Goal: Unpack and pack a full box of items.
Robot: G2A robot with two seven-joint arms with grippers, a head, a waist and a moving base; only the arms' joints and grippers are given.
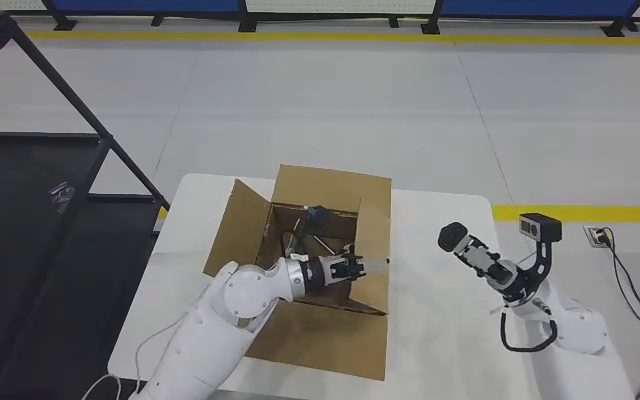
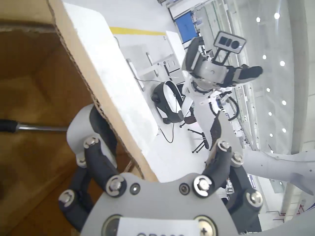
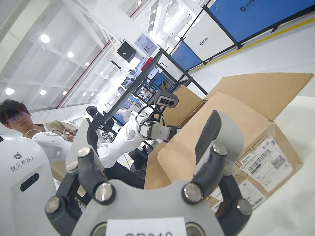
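- The cardboard box [image 1: 318, 345] is plain brown and stands on the white table [image 1: 440, 330] with three flaps folded open and the right-hand one leaning over part of the opening; printed labels [image 3: 265, 160] are stuck on the outer side that faces the right arm
- Inside it lie contents too small to tell apart; a thin metal rod [image 2: 41, 128] with a black grip also lies within the box
- The left gripper [image 1: 352, 267] is at the box's right-hand wall with its jaws spread wide; one finger [image 2: 81, 128] is inside the box and the other [image 2: 217, 128] is outside over the table, so the ragged cardboard edge runs up between them, close against the inner finger
- Whether that edge touches the inner finger I cannot tell; the rod ends just beside that finger's outer face, not between the jaws
- The right gripper [image 1: 455, 238] is held above the table to the right of the box, well apart from it, jaws wide open with nothing between them
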